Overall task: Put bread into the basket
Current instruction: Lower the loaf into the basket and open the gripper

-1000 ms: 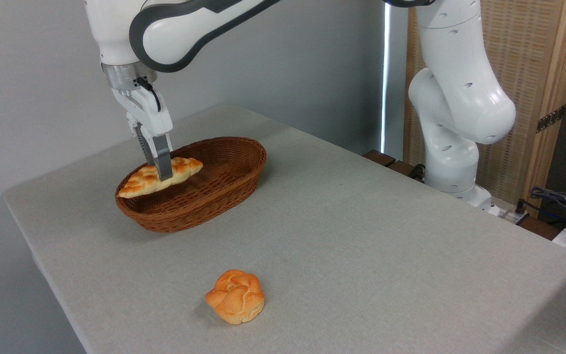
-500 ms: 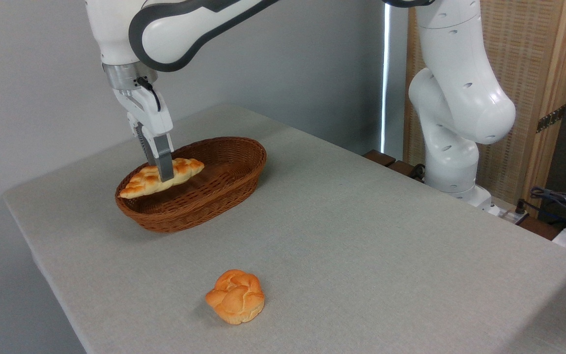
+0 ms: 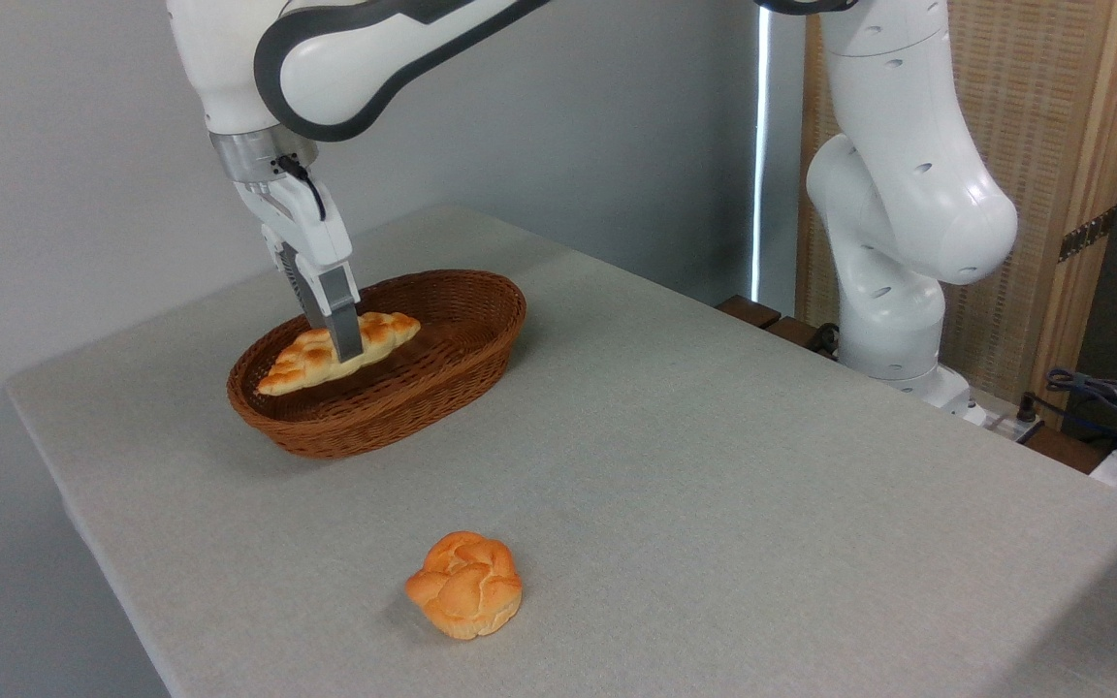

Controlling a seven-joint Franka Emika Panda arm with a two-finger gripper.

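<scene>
grey cloth table [image 3: 675,465] against a plain grey wall, wicker screen at upper right of frame, arm base at right. gripper [image 3: 347,347] hangs from the arm at upper left, jaws clamped on the bread [image 3: 311,361] around its middle; near finger crosses the loaf's front side, the far one is hidden behind it. change since half a second ago: loaf and gripper have shifted right in frame and a bit lower, so the loaf's left tip, which was out over the basket [image 3: 442,373] left rim, now sits inside the rim line. loaf tilted, left end lower, right end up near basket centre. cannot tell if it touches the basket floor yet; looks held just above it. meaning for task: bread now lined up along the basket's length, carry part about done, what's left is a short lowering and letting go. risk is small, maybe the low tip catches the weave. bun [image 3: 464,585] sits alone at lower centre of frame, well apart, untouched.
</scene>
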